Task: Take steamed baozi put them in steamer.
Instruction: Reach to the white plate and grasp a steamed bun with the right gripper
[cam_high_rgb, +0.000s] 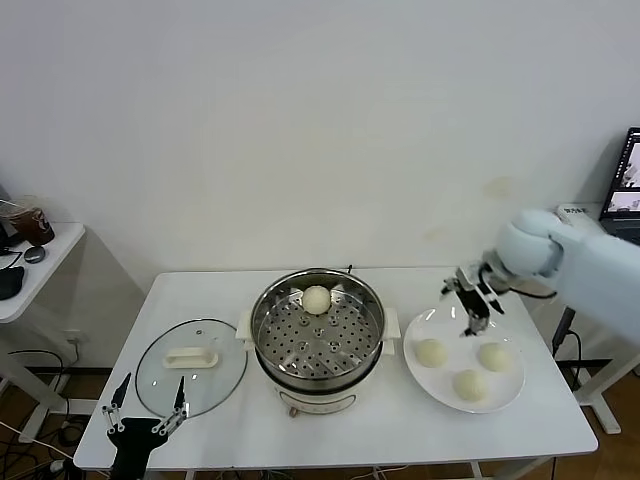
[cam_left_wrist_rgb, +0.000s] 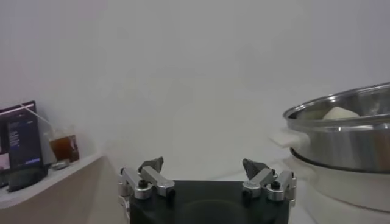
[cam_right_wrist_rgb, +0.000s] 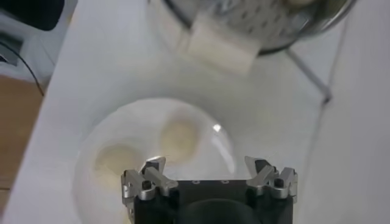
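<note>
Steamed baozi (cam_high_rgb: 431, 352): three sat on the plate (cam_high_rgb: 512, 399) at lower right, one in the steamer (cam_high_rgb: 318, 336); right gripper (cam_high_rgb: 470, 300) hovered above them, jaws wide, empty, ready to pick; left gripper (cam_high_rgb: 146, 408) parked open, lower left.

A white worktop (cam_high_rgb: 420, 425) stands against a plain pale wall (cam_high_rgb: 300, 120). On its left part lies a round glass lid (cam_high_rgb: 190, 381) with a white handle (cam_high_rgb: 191, 357) across its middle — flat on the surface. On the right part sits a flat white plate (cam_high_rgb: 505, 396). To the far left, a separate white side table (cam_high_rgb: 45, 265) carries a cup of dark drink (cam_high_rgb: 32, 222) (with a straw) and a dark screen (cam_left_wrist_rgb: 21, 146). At the far right edge, part of a laptop screen (cam_high_rgb: 625, 180) shows — lit.
</note>
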